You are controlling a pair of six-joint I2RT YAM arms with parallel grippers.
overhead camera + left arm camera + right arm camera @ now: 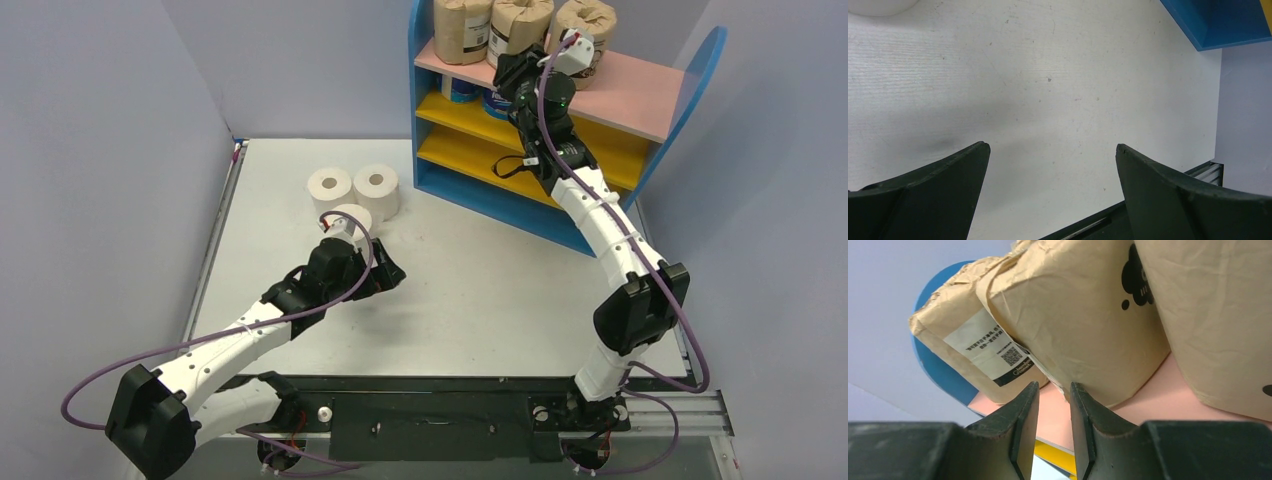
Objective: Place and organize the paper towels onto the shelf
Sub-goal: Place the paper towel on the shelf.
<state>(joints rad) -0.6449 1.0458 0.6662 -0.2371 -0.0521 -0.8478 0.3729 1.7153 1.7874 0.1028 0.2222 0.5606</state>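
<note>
At the near edge of the bench, the left arm is lying low and stretching forward and inward, its wrist dipping toward the surface. The left jaws are standing wide apart over bare bench, gripping nothing. Just beyond that wrist, three plain white paper towels are sitting upright in a tight cluster, touching one another.

The right arm is rising from its base, bending at the elbow and reaching up and back to the shelf at the far right corner. The right jaws are hovering at the front edge of the pink top board, parted by only a narrow slit with nothing between them.

Right in front of them, three brown-wrapped rolls are standing side by side on that board. On the yellow board below, two blue-and-white rolls are sitting.
</note>
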